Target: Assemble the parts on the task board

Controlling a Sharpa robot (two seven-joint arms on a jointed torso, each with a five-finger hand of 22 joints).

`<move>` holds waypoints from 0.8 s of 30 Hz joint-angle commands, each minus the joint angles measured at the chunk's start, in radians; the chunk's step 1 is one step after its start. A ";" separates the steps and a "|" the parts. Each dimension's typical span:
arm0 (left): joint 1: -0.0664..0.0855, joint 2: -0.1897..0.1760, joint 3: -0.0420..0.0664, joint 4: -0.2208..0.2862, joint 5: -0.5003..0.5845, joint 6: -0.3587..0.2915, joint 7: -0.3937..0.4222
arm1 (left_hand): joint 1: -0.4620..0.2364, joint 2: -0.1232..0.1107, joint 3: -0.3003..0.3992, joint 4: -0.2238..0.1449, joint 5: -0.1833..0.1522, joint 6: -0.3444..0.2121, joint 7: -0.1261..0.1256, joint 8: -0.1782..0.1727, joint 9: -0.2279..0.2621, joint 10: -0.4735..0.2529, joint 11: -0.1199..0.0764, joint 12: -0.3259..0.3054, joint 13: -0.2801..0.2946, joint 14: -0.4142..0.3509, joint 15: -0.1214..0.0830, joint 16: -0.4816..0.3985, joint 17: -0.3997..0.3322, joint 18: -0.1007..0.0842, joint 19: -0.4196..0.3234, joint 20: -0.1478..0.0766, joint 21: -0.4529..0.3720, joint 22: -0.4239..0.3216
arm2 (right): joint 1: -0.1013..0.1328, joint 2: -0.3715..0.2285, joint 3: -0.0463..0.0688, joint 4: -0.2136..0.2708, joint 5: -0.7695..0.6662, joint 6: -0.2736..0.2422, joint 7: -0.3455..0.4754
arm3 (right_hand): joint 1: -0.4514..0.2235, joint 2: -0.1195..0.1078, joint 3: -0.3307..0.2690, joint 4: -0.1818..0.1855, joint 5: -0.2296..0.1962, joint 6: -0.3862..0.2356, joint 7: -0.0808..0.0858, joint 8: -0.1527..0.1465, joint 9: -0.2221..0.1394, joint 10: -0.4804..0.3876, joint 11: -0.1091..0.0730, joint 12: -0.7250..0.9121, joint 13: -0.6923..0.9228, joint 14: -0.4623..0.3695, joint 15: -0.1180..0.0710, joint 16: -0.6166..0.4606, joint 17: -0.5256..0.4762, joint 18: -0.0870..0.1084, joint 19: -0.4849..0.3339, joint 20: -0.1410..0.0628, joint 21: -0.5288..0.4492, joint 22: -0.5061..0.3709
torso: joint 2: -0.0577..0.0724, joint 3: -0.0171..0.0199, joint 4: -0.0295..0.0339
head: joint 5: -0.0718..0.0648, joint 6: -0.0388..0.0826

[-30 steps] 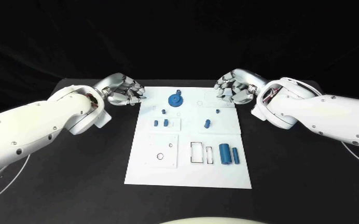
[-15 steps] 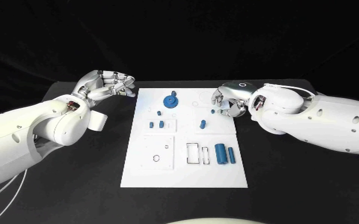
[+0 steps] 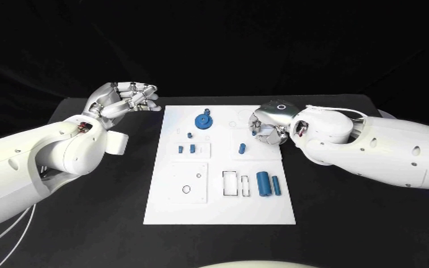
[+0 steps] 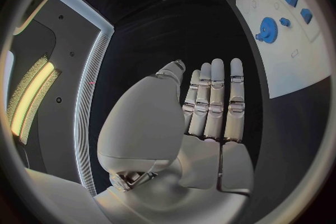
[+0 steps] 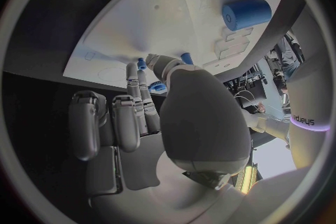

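The white rectangular task board (image 3: 224, 175) lies flat in the middle of the black table (image 3: 348, 218), and I place all other things from it. The right silver hand (image 3: 269, 124) hangs over the board's far right corner, fingers bent downward. In the right wrist view its fingertips (image 5: 142, 65) come down beside a small blue peg (image 5: 187, 57), but I cannot tell whether they already pinch it or only touch near it. The left silver hand (image 3: 125, 100) is off the board, just beyond its far left corner, above the table; in the left wrist view its fingers (image 4: 213, 101) are straight, side by side, and hold nothing.

On the board, the round blue gear with a knob (image 3: 204, 121) stands near the far edge. Small blue pieces (image 3: 186, 148) stand in the middle left part, and one more blue piece (image 3: 241, 149) is in the middle right part. The thick blue cylinder (image 3: 264, 183) and the thin blue cylinder (image 3: 278, 185) lie near the right edge, beside two rectangular slots (image 3: 230, 182).

The step in hand seems to be picking the small peg at the far right corner. To do it well, I think the right hand should come down slowly and pinch the peg from two opposite sides. It should then lift straight up, so the peg does not tip or roll. The left hand should stay clear of the board, or it may press on the board's left edge if the board slides.
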 commanded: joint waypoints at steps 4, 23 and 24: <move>0.000 -0.002 0.001 0.005 0.040 -0.019 0.023 | 0.004 -0.015 0.013 0.000 0.003 -0.002 0.007 0.004 -0.001 -0.006 0.004 -0.005 -0.001 0.006 0.002 -0.006 0.002 0.014 0.011 0.000 -0.007 -0.004 | -0.006 0.009 0.000 -0.006 -0.029 0.016 -0.015 | 0.014 0.019 0.035 -0.015 0.000 0.021 -0.004 0.005 -0.001 0.025 -0.006 -0.011 -0.009 0.069 -0.011 0.009 0.095 -0.016 0.046 -0.005 0.017 0.190 | 0.001 0.0016 0.0000 | 0.002 -0.002; 0.000 -0.006 0.001 0.008 0.057 -0.026 -0.001 | 0.010 -0.025 0.034 -0.001 0.002 -0.013 0.015 0.004 -0.004 -0.015 0.010 -0.010 -0.001 0.005 0.006 -0.012 0.006 0.013 0.021 -0.001 -0.020 -0.015 | -0.018 0.037 0.000 -0.038 -0.027 0.022 -0.026 | 0.005 0.029 0.063 -0.038 -0.009 0.029 -0.002 0.003 0.000 0.043 -0.006 -0.032 -0.022 0.069 -0.013 0.011 0.097 -0.018 0.051 -0.005 0.028 0.198 | 0.001 0.0026 -0.0010 | 0.004 -0.010; 0.000 -0.006 0.001 0.008 0.057 -0.026 -0.002 | 0.009 -0.026 0.036 0.000 0.002 -0.015 0.016 0.004 -0.004 -0.016 0.011 -0.011 -0.001 0.004 0.007 -0.013 0.006 0.013 0.022 -0.001 -0.021 -0.016 | -0.019 0.038 0.000 -0.038 -0.027 0.023 -0.026 | 0.005 0.029 0.063 -0.038 -0.009 0.029 -0.002 0.003 0.000 0.043 -0.006 -0.032 -0.022 0.069 -0.013 0.011 0.097 -0.018 0.051 -0.005 0.028 0.198 | 0.001 0.0024 -0.0010 | 0.004 -0.010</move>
